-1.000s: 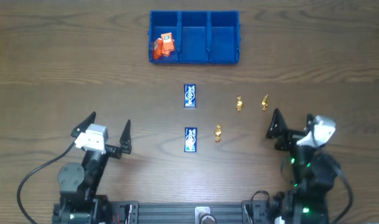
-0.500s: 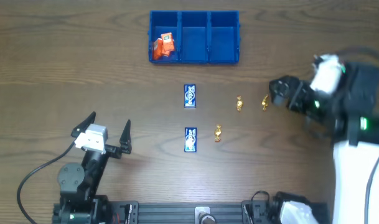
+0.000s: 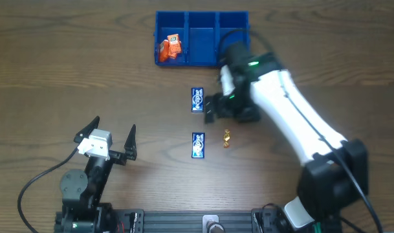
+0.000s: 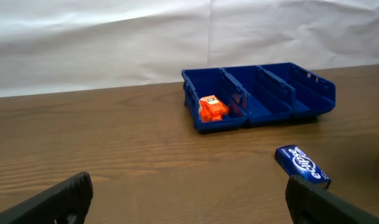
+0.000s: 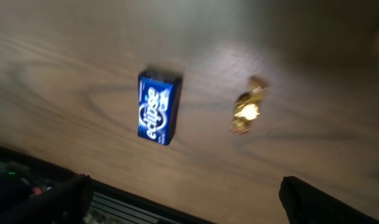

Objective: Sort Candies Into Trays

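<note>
Blue tray (image 3: 184, 63); orange candies (image 3: 171, 48) in its 9 o'clock bin. Dark-blue packs (image 3: 197, 100) bear white lettering. Gold candy (image 3: 227, 138). Brown wood-grain table (image 3: 54, 77). White arm (image 3: 294, 116).

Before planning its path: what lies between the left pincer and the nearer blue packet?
Top view: only bare table between left pincer and the nearer blue packet.

An orange candy (image 4: 212, 108) is being held in one end compartment of the blue tray (image 4: 273, 116) (three compartments); a blue packet (image 4: 302, 165) is being borne flat by the wooden table (image 4: 114, 143) nearby.
</note>
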